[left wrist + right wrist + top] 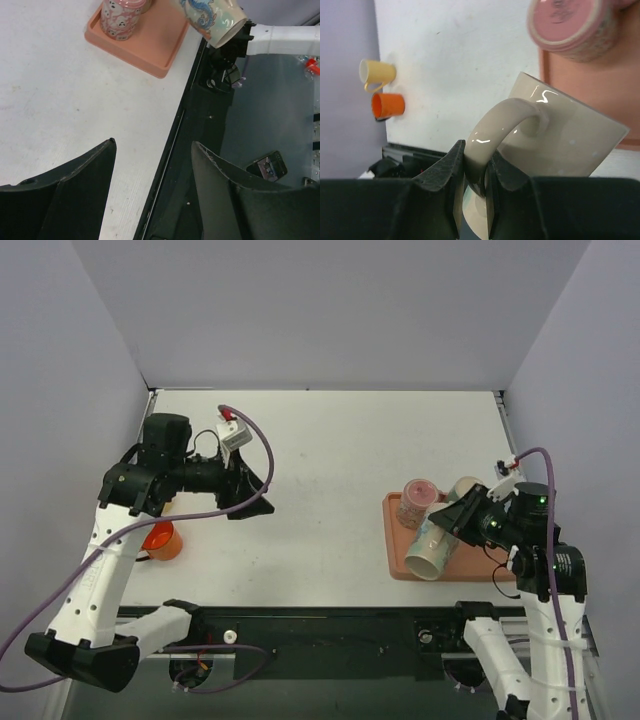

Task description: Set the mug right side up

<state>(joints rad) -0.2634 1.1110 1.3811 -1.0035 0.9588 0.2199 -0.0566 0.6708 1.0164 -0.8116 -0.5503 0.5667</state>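
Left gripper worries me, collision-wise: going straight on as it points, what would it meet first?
Probably the salmon-pink rectangular plastic tray, straight ahead of the open left gripper; depth is unclear, so it might pass above.

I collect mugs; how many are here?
5: pink mug and another mug on the tray, cream mug held by the right gripper, orange cup and yellow cup at far left. Others may be hidden.

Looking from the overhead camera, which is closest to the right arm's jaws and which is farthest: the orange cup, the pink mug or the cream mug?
1. Cream mug, held by its handle, right side.
2. Pink mug, on the tray beside it.
3. Orange cup, far left edge.
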